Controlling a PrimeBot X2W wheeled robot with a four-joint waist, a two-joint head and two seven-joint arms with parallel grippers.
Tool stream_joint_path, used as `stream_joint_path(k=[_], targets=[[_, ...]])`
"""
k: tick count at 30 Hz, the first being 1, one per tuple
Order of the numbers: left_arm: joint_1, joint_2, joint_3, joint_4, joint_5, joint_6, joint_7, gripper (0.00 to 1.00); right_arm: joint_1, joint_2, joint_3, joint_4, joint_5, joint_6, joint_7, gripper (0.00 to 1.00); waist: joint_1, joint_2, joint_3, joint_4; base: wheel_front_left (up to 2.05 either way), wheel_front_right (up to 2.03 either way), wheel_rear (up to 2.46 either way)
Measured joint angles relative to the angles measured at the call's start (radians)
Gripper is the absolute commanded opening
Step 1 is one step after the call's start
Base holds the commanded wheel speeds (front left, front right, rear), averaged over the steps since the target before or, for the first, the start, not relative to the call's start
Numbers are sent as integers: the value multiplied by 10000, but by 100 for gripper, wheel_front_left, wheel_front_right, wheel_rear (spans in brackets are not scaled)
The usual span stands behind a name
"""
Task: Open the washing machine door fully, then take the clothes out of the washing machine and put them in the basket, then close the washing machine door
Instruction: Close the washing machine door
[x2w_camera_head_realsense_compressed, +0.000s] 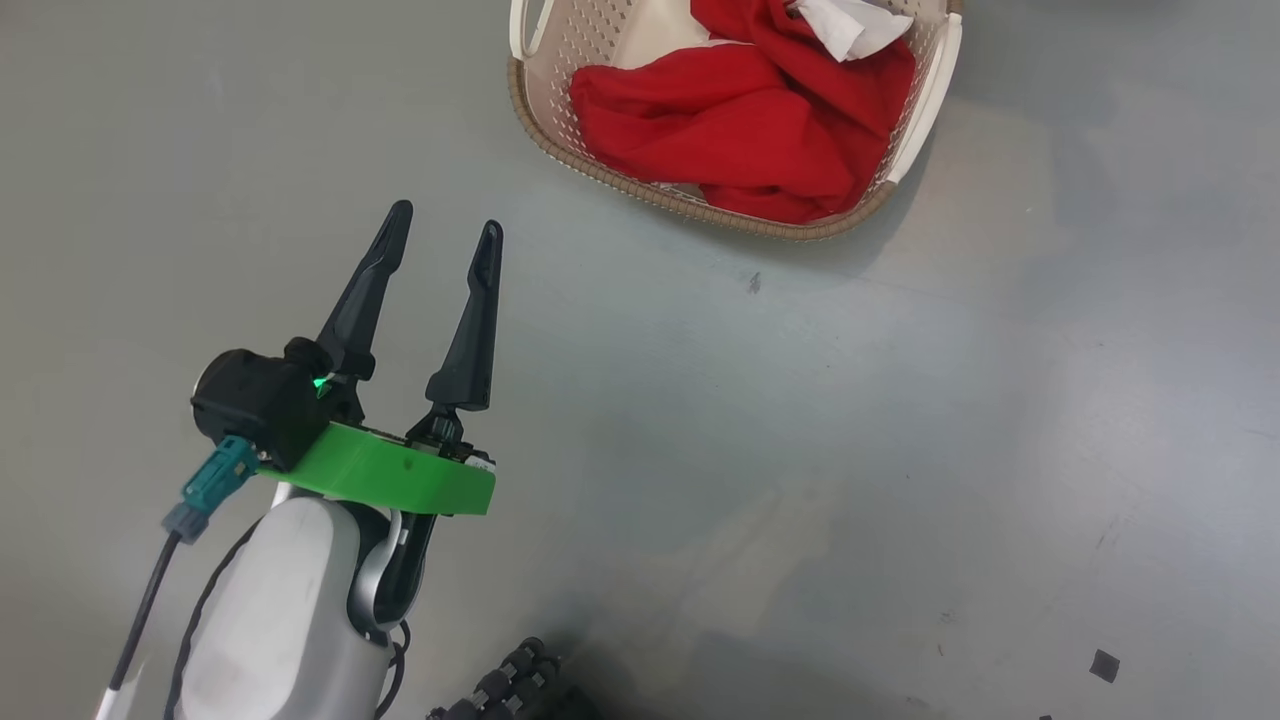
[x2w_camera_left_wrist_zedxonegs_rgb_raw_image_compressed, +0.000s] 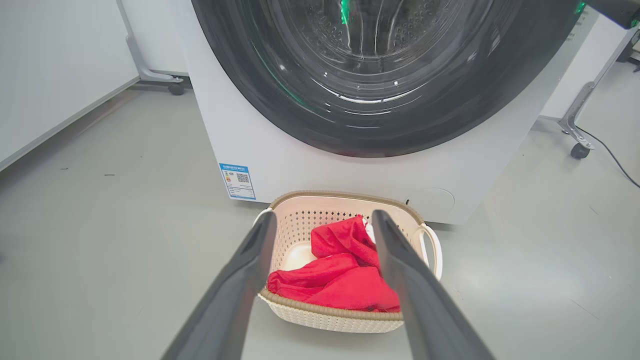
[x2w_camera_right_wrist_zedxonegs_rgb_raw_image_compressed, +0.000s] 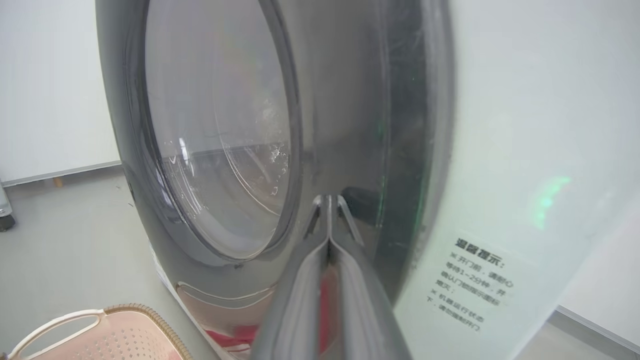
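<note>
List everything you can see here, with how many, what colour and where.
washing machine: one, white, behind the basket
washing machine door: one, black rim, clear glass, machine's front
basket: one, cream, brown rim, on the floor
clothes: one heap, red, in the basket
label: one, blue, machine's lower corner
castor legs: two, grey, beside the machine
left gripper: one, dark, open, near the basket
right gripper: one, dark, shut, by the door's rim

The grey floor (x2w_camera_head_realsense_compressed: 900, 450) carries a small dark scrap (x2w_camera_head_realsense_compressed: 1104, 665) at near right and a dark speck (x2w_camera_head_realsense_compressed: 754, 284) farther off. Far away stand a left caster (x2w_camera_left_wrist_zedxonegs_rgb_raw_image_compressed: 175, 88) and a right caster (x2w_camera_left_wrist_zedxonegs_rgb_raw_image_compressed: 580, 150) under grey frame legs. A black cable (x2w_camera_left_wrist_zedxonegs_rgb_raw_image_compressed: 612, 157) trails by the right one. A white panel (x2w_camera_left_wrist_zedxonegs_rgb_raw_image_compressed: 50, 75) lines the left.
</note>
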Motion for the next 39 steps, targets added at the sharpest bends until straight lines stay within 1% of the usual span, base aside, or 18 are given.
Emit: stream_joint_path(k=[1, 5, 7, 14, 16, 17, 21, 26, 34, 39], targets=[[-1, -2, -10, 12, -50, 0, 2, 100, -98, -4, -61, 84, 0, -19, 0, 0, 0, 0, 16, 21, 0, 0, 0], [-5, -10, -75, 44, -111, 0, 0, 100, -384, 6, -339, 351, 0, -276, -36, 0, 0, 0, 65, 84, 0, 0, 0], [-21, -15, -109, 65, -142, 0, 0, 100, -446, 123, -414, 493, 0, -391, -134, 0, 0, 0, 91, 120, 0, 0, 0], [-161, -23, -58, 127, -163, 0, 0, 100, -518, 282, -385, 941, 0, -468, -499, 0, 0, 0, 53, 140, 0, 0, 0], [-172, -25, 2, 261, -196, -2, 0, 100, -437, 332, -272, 1486, 0, -483, -780, 0, 0, 0, -156, 50, 0, 0, 0], [-180, -27, 42, 313, -251, -2, 0, 100, -266, 349, -251, 1645, 2, -541, -976, 0, -1, 0, -281, 1, 0, 0, 0], [-198, -29, 178, 499, -286, -2, 0, 100, 441, 489, -56, 1944, 2, -537, -1214, 0, -1, 0, -606, -131, 0, 0, 0], [-197, -25, 334, 702, -65, -2, 0, 100, 1488, 872, 54, 2142, 125, -525, -1377, 0, -1, 0, -1140, -375, 0, 0, 0], [-109, 364, 619, 911, 268, -2, 0, 100, 2897, 1436, 104, 2056, 397, -508, -1423, 0, -1, 0, -2060, -1068, 0, 0, 0], [236, 552, 725, 1058, 387, -2, 0, 100, 3784, 1787, -12, 1687, 568, -543, -1452, 0, -2, 0, -2667, -1616, 0, 0, 0]])
